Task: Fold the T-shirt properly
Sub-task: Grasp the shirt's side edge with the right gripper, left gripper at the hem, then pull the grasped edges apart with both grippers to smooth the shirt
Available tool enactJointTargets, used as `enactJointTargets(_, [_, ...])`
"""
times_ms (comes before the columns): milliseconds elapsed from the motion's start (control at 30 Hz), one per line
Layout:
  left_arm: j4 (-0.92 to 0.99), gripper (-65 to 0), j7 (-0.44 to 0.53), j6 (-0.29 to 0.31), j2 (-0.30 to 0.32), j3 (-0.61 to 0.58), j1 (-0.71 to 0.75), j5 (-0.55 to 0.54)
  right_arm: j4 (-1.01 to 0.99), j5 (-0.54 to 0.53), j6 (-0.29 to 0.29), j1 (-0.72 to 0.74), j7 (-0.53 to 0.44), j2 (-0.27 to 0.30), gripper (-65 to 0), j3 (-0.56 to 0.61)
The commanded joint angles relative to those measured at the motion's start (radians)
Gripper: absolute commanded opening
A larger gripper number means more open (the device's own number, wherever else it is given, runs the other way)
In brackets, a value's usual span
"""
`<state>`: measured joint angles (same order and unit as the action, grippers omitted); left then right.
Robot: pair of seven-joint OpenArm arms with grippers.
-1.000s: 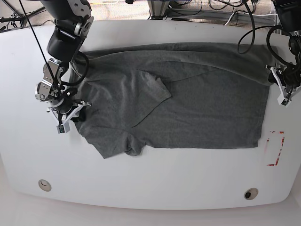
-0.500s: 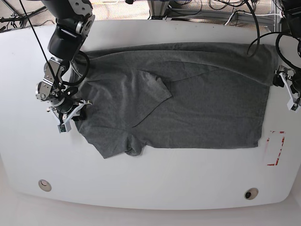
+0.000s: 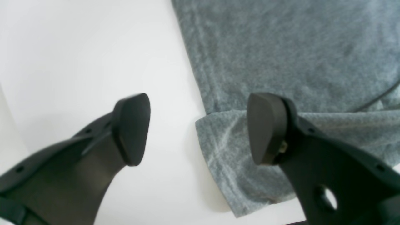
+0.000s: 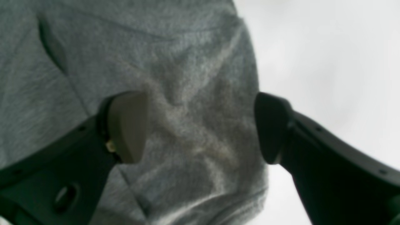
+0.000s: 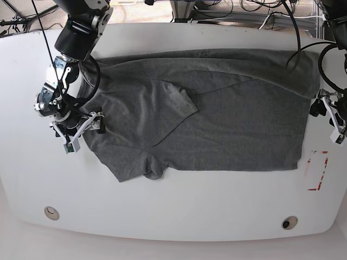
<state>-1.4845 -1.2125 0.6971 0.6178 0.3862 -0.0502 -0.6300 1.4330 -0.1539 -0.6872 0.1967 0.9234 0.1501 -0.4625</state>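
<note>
T-shirt (image 5: 211,108) lies spread flat on the white table (image 5: 173,206), partly folded: one sleeve turned in over the chest.

Left gripper (image 3: 198,129): jaws wide apart, gripping nothing. One fingertip over bare table, the other over a folded corner of the T-shirt's edge.

Right gripper (image 4: 200,126): jaws wide apart, nothing held. A rumpled end of the T-shirt sits between the fingertips; one pad (image 4: 126,125) over the T-shirt, the other over bare table beside it.

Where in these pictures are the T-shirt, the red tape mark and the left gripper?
T-shirt (image 5: 238,124): base view, middle of the body.
Red tape mark (image 5: 317,170): base view, its right strip on the table.
Left gripper (image 3: 198,129): left wrist view, gap between the open jaws.
</note>
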Motion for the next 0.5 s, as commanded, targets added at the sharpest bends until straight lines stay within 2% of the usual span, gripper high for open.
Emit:
enactJointTargets(0, [-0.020,-20.4,0.006,0.001,0.020,0.007,-0.012,-0.008,0.102,-0.065,-0.011,-0.009,0.007,0.007,-11.3,0.052])
enactJointTargets(267, [-0.021,-20.4,0.006,0.001,0.018,0.006,0.014,-0.008,0.225,-0.086,-0.011,-0.093,0.050,-0.002,-11.6,0.193])
enactJointTargets(467, [-0.020,-20.4,0.006,0.001,0.018,0.006,0.033,-0.008,0.180,-0.085,-0.011,-0.113,0.009,-0.024,-18.5,0.225])
